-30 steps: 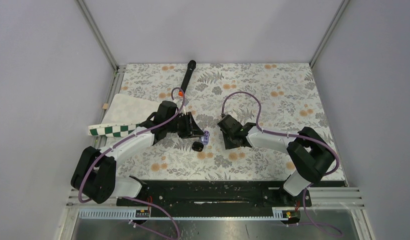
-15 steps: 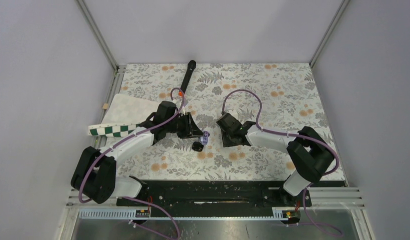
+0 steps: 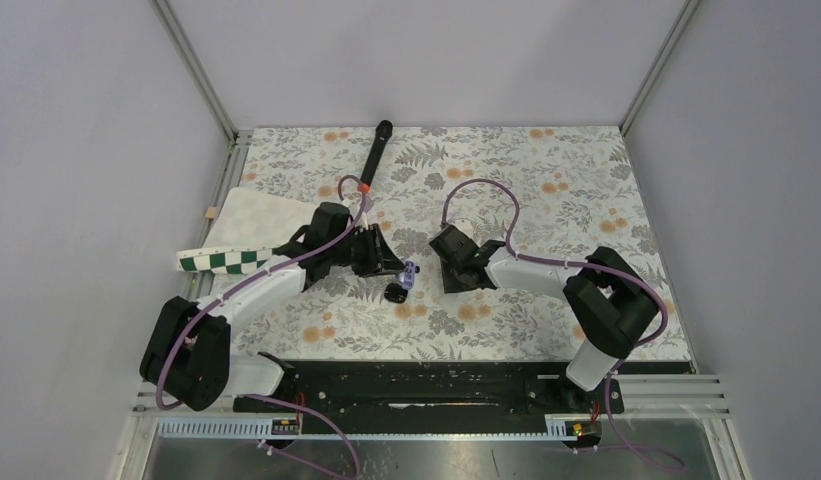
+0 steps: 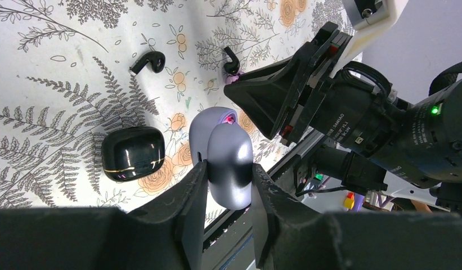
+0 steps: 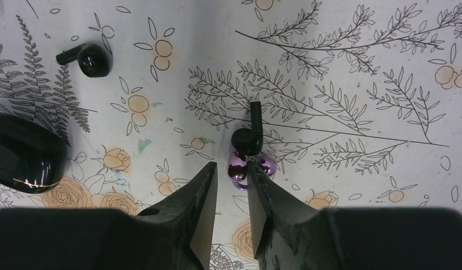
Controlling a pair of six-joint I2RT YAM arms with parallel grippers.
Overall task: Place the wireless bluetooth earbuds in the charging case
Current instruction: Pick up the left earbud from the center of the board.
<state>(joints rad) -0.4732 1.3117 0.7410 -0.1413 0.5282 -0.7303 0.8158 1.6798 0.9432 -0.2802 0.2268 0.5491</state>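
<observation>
My left gripper [image 4: 229, 169] is shut on an opened lavender pebble-shaped case [image 4: 228, 147], held well above the table. A glossy black charging case [image 4: 133, 153] lies shut on the floral cloth beside it. Two black earbuds lie loose: one [image 5: 90, 59] farther off, the other [image 5: 248, 138] just beyond my right gripper [image 5: 233, 167]. That gripper is open by a narrow gap with nothing between its fingers. Shiny purple pieces [image 5: 240, 169] touch the near earbud at the tip of the gripper's right finger. From above, both grippers [image 3: 401, 268] [image 3: 441, 272] face each other at the table's middle.
A black microphone [image 3: 374, 152] lies at the far centre. A white board [image 3: 251, 215] and a green checkered cloth [image 3: 221, 262] lie at the left edge. The black rail [image 3: 416, 385] with the arm bases runs along the near edge.
The right arm has edged left and slightly away from the bases, and its jaws have parted a little. The left gripper and the lavender case have stayed put.
</observation>
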